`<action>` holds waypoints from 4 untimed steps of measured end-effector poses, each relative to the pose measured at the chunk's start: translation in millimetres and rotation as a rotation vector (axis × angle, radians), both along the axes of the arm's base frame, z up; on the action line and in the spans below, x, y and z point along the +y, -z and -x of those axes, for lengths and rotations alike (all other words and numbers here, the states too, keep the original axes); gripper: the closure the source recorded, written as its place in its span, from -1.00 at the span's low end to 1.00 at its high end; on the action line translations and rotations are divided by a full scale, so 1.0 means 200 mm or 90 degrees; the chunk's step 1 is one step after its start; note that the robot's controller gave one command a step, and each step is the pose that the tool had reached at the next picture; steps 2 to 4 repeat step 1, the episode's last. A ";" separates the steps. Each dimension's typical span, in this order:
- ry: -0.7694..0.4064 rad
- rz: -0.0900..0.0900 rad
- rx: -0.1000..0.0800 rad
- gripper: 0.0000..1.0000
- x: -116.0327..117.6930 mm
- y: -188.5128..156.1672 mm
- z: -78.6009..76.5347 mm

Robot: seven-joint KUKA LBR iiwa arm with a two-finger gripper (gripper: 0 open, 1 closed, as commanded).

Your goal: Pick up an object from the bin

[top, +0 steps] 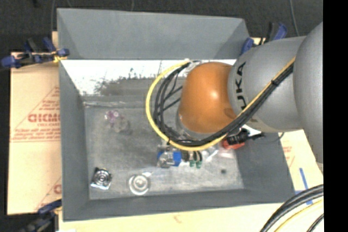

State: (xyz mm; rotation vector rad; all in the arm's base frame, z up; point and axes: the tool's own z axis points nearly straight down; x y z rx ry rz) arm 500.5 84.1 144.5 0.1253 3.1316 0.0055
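Grey metal bin (73,133) with sloped walls and a scuffed floor, sitting on a dark carpet-looking floor, so nothing fancy. The arm (277,89) comes in from the right, and its rounded orange cover (204,98) hangs over the middle of the bin with black and yellow cables (155,103) looped around its left side. The claw (182,154) is tucked right under that cover, low over the bin floor, and honestly nobody could tell from this angle whether it's spread or pressed together, or whether it's got anything. Directly beneath it, centre-front of the floor, lies a small blue thing (169,158), with a little green bit (194,162) just beside it on the right; those two are the closest pieces to the claw. Well apart from that, a clear, faintly purple piece (114,117) sits toward the left-middle of the floor. Down in the front-left corner there's a shiny metal squarish piece (101,177), and near it on the right a round, pale, see-through disc (140,182).
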 end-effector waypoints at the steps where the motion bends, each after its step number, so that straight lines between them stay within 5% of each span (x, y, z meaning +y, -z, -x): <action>1: 0.016 0.000 -0.002 1.00 -0.03 -0.39 -0.04; 4: 0.016 0.000 -0.002 1.00 -0.03 -0.39 -0.04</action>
